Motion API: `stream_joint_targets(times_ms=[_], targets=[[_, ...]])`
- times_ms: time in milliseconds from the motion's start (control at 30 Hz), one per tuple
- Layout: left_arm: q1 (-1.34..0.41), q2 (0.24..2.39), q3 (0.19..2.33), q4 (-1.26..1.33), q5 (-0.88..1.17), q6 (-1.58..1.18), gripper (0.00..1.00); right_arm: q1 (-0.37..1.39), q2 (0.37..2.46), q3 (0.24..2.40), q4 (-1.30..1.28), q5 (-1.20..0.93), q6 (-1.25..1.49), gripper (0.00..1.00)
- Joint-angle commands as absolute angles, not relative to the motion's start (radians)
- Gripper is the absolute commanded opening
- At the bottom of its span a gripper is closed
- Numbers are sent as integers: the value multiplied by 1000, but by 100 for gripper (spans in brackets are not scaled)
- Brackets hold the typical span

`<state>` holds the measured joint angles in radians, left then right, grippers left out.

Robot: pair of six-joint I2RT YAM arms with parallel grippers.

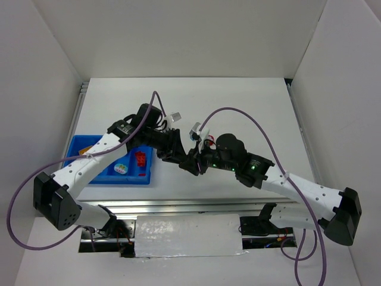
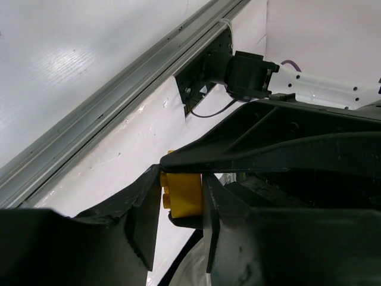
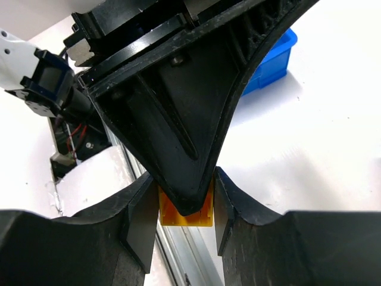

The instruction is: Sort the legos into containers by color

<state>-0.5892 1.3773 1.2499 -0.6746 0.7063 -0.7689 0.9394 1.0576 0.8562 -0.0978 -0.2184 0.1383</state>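
Black fingers [image 2: 143, 220] fill the foreground of the left wrist view, and right between them sits a yellow brick [image 2: 181, 196]. The left gripper [image 2: 180, 192] is clamped on it, pads pressed to both its sides. The brick stands taller than wide here, its long side running along the fingers. Rounded bumps, studs perhaps, show on the edge against the left-hand pad. Across its top lies a broad dark finger of the right gripper [image 3: 184, 199].

Over to the right wrist: same brick, squeezed between that gripper's own two fingers, so it's pinched from two directions at once. The left gripper's wedge-shaped finger comes down over its front and hides most of it.

From above, the two grippers meet nose to nose over the table [image 1: 238, 101], toward its near side, with the brick hidden between them. The blue tray [image 1: 80, 146] lies off to the left, partly under the left arm. Red bricks [image 1: 140, 158] and a pale rounded piece [image 1: 121, 168] sit in its right-hand compartments. A metal rail [image 1: 178, 205] runs along the near edge.
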Motion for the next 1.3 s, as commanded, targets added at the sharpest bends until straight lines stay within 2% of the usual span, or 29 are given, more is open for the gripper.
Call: stream_joint_targets(times_ms=[0,167,200,233,267,300,333,600,700,733,833,933,1033,1200,1267], targets=[[-618,1394,1284,-655,762,-782,34,920,1054,870,-40,-192,104,0],[-626,1408,1311,-657,772,-775,13,913,1066,867,-31,-150,98,0],[-626,1407,1316,-663,766,-769,1,904,1068,868,-34,-153,98,6],[-627,1405,1322,-669,755,-765,0,899,1069,871,-35,-159,101,10],[-626,1399,1330,-669,747,-764,0,894,1071,870,-37,-167,107,26],[-626,1396,1336,-672,714,-764,0,885,1071,871,-34,-167,120,90],[-626,1391,1344,-683,680,-762,0,879,1071,868,-37,-161,133,100],[-520,1374,1454,-843,422,-721,0,819,1023,784,-51,-180,167,100],[-476,1393,1540,-986,200,-713,0,790,1003,749,-58,-175,186,100],[-457,1402,1558,-1023,67,-716,0,778,994,738,-57,-176,199,100],[-330,1422,1557,-1114,-111,-739,0,765,945,700,-43,-193,225,100],[-96,1413,1516,-1160,-294,-816,0,761,920,693,-66,-206,236,100],[53,1411,1479,-1144,-411,-860,0,759,917,704,-106,-230,230,100],[150,1485,1496,-1174,-665,-998,0,759,911,730,-146,-268,218,100],[181,1544,1502,-1183,-727,-1043,3,756,914,738,-155,-284,216,100]])
